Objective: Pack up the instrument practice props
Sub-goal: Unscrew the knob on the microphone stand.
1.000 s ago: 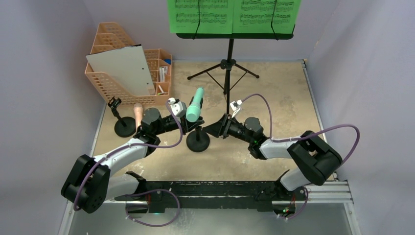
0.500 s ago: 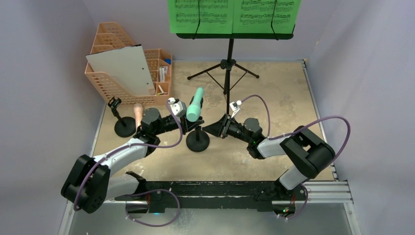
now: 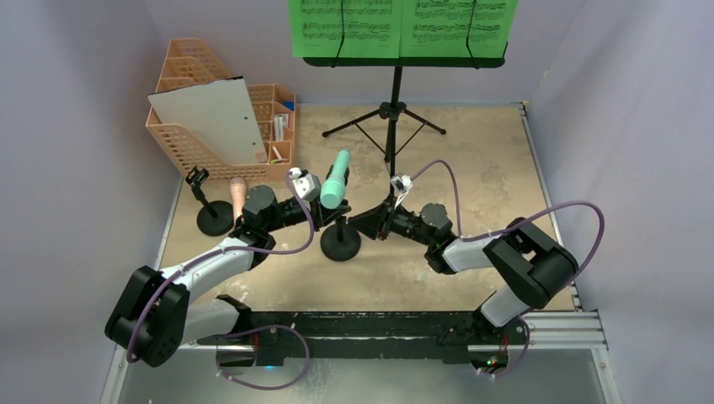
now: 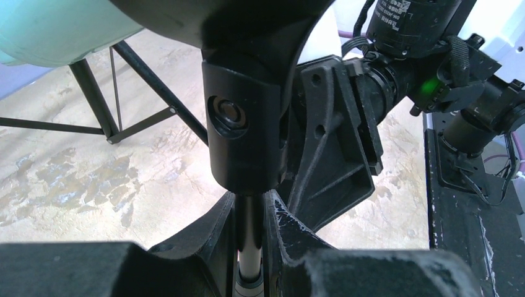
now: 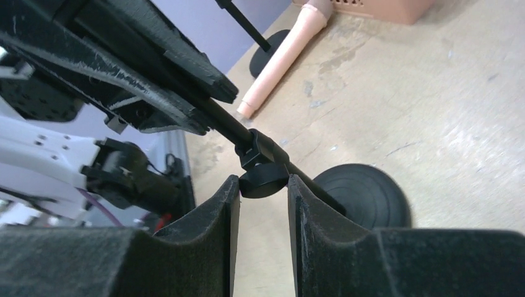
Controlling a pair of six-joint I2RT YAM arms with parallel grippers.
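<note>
The mint microphone (image 3: 335, 178) sits tilted in a black round-based holder (image 3: 340, 244) at mid-table. My left gripper (image 3: 328, 219) is shut on that holder's thin stem (image 4: 249, 247), just under the clip block (image 4: 244, 136). From the right, my right gripper (image 3: 362, 223) is closed on the holder's small black knob (image 5: 263, 182), above its round base (image 5: 365, 195). The pink microphone (image 3: 238, 195) lies beside the second holder (image 3: 212, 217) at the left. At the back, the black music desk (image 3: 404, 61) on its tripod legs (image 3: 389, 114) carries two green pages (image 3: 345, 25).
An orange mesh organizer (image 3: 189, 139) with a grey-white board (image 3: 210, 118) leaning on it stands at the back left. Purple walls close in on the left, back and right. The arms' black base rail (image 3: 379, 324) runs along the near edge.
My right gripper's jaws have narrowed onto the holder's knob, and the right arm's elbow has shifted slightly left. The left arm and the mint microphone have not moved.
</note>
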